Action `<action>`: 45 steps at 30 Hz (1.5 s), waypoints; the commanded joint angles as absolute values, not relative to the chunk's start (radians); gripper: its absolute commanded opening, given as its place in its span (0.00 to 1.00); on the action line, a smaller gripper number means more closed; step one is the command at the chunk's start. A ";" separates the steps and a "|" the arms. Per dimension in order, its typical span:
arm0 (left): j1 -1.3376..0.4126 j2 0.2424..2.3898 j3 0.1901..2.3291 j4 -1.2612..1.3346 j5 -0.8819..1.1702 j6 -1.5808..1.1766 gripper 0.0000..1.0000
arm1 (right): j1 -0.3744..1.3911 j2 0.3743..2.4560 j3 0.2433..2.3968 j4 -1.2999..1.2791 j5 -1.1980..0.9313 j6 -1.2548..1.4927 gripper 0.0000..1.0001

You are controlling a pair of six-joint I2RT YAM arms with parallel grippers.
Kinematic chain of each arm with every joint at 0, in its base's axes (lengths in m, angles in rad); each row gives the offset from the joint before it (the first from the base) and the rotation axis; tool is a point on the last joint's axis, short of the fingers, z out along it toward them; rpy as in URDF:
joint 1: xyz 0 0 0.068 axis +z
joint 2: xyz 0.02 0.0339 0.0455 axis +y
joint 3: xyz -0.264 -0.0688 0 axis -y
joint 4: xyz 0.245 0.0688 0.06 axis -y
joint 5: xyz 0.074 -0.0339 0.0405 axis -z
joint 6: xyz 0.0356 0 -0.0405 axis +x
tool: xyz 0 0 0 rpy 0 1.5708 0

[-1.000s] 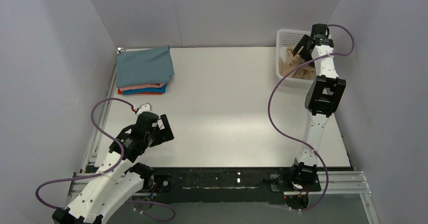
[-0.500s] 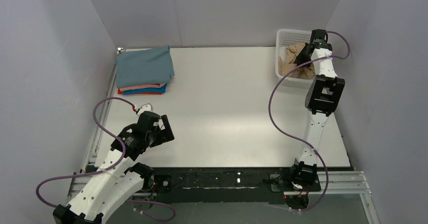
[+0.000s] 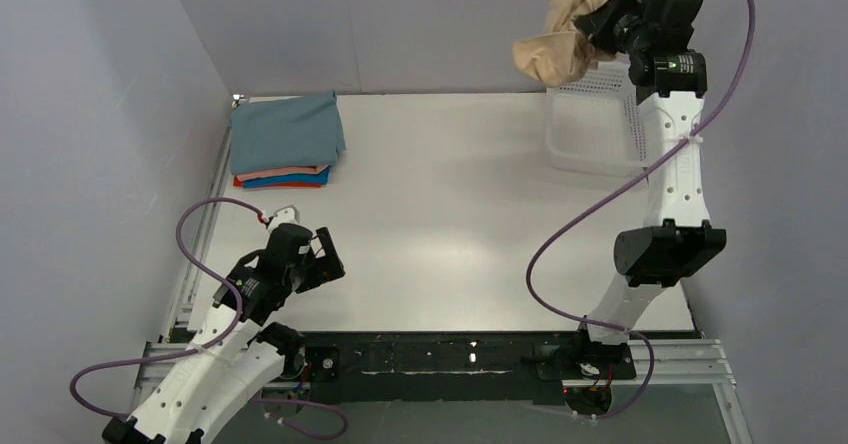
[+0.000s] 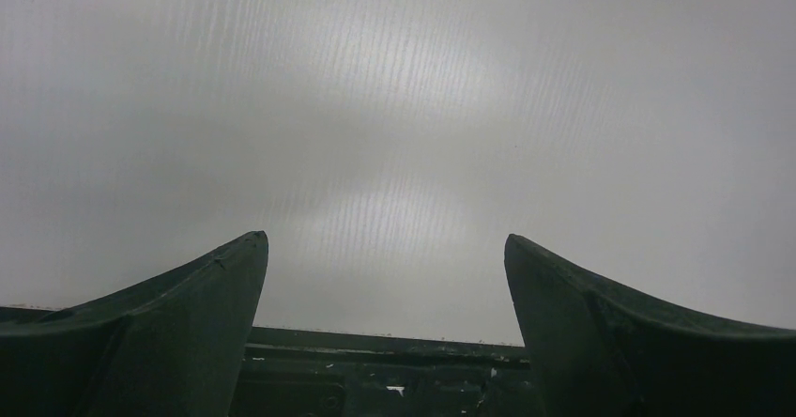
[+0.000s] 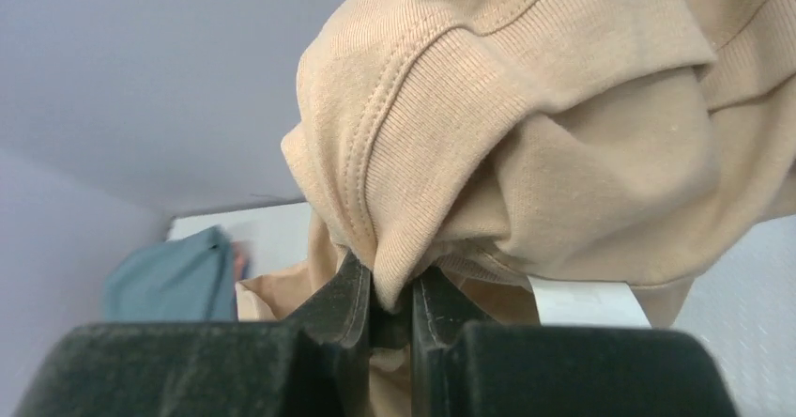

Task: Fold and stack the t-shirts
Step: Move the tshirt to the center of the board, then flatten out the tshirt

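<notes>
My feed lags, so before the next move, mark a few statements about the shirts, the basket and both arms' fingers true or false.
1. The right fingers pinch the tan shirt. True.
2. The tan shirt lies in the basket. False: it hangs bunched in the air above the basket's far end.
3. The left fingers hold a shirt. False: they stand wide open with nothing between them, over bare table.
4. The top shirt of the stack is grey-blue. True.
</notes>
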State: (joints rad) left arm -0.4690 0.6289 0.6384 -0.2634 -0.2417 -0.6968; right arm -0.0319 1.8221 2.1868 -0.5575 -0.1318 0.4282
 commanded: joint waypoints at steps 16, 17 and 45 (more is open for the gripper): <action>-0.472 0.528 0.674 -0.468 -0.292 -0.792 0.98 | 0.351 1.491 1.456 -0.417 -0.427 0.289 0.51; -0.472 0.532 0.671 -0.460 -0.283 -0.791 0.98 | 0.351 1.503 1.389 -0.421 -0.343 0.300 0.68; -0.305 1.888 1.525 -0.207 -0.116 -0.607 0.98 | 0.625 1.002 0.750 -0.373 -0.025 0.417 0.88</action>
State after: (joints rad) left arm -0.3084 1.7512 1.3842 -0.0788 -0.1242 -0.6716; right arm 0.5598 1.0191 0.7605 -0.4416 -0.0837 0.3656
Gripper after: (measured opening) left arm 0.981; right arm 0.879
